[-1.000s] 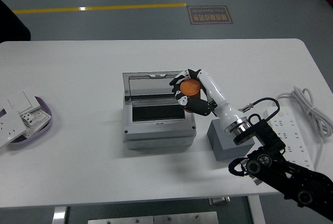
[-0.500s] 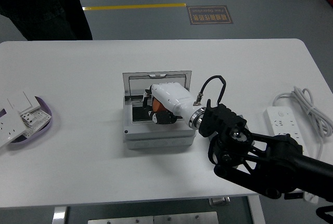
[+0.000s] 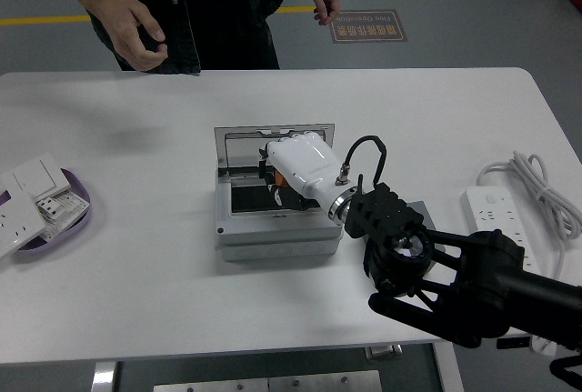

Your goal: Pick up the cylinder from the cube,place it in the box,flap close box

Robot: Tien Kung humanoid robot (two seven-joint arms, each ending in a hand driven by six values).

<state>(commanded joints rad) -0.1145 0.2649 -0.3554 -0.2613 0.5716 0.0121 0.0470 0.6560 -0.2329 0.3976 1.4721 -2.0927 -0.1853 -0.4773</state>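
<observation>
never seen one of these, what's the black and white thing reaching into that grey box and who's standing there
This is one picture from a camera high on a humanoid robot, looking down over its white table. The black arm coming in from the right ends in the robot's right hand, under a white cover, which reaches into an open grey box with its lid standing up. A bit of orange shows at the hand; that is likely the cylinder it is putting in, though the grip is mostly hidden. The grey cube is nearly covered by the arm. A power strip lies to the right, and a purple tray of wall switches to the left. A person stands at the far side, hands off the table.
</observation>
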